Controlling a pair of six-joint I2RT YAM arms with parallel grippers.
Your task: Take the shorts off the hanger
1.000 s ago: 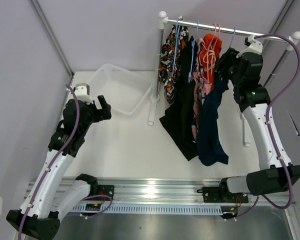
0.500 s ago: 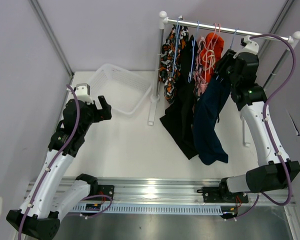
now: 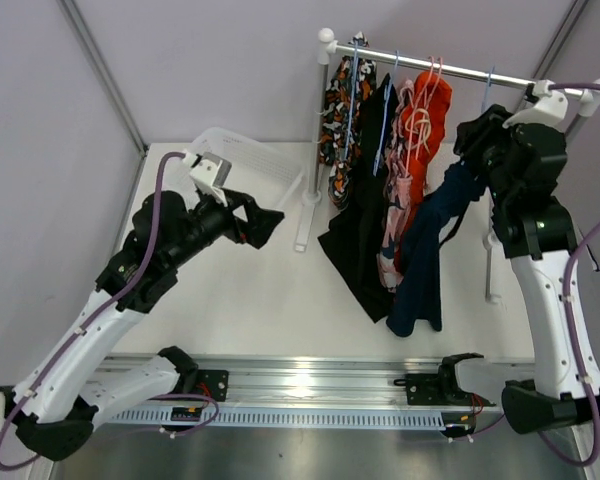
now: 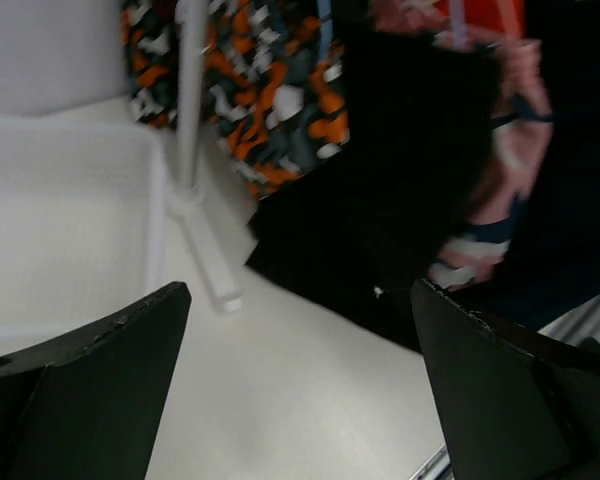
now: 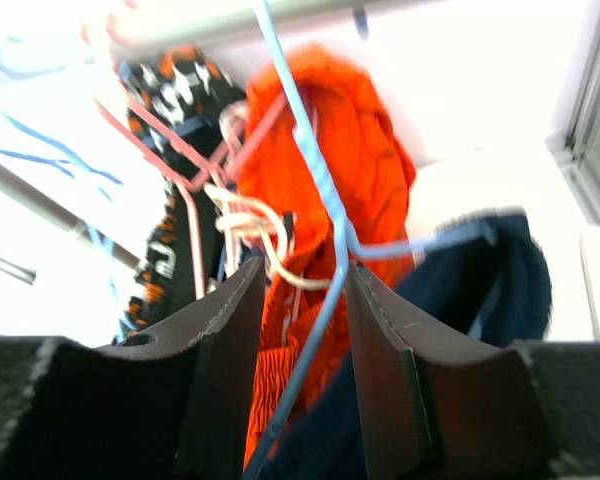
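Both arms have shifted. The right gripper [image 5: 304, 270] has drawn the hanger [image 5: 320, 190] rightward along the rail [image 3: 430, 66], and the left gripper [image 4: 300, 335] has swung out from beside the basket [image 3: 242, 150] toward the rack.

The right fingers are narrowed to a slim gap. The hanger's blue wire runs up between them and dark cloth bunches low in the gap; I cannot tell which of the two the pads pinch. The navy shorts [image 3: 425, 255] droop from that hanger near the rail's right end, their hem just beside the black shorts [image 3: 365, 240] and pink shorts [image 3: 388, 235]. Pulling them apart from the orange-red shorts [image 3: 425, 110] and patterned shorts [image 3: 336, 110] probably gives a free side to tug the cloth off.

The right wrist sits high by the rail, above a steeply rising forearm.

The left fingers are spread wide around nothing, facing the black shorts, on an arm stretched high above the table.
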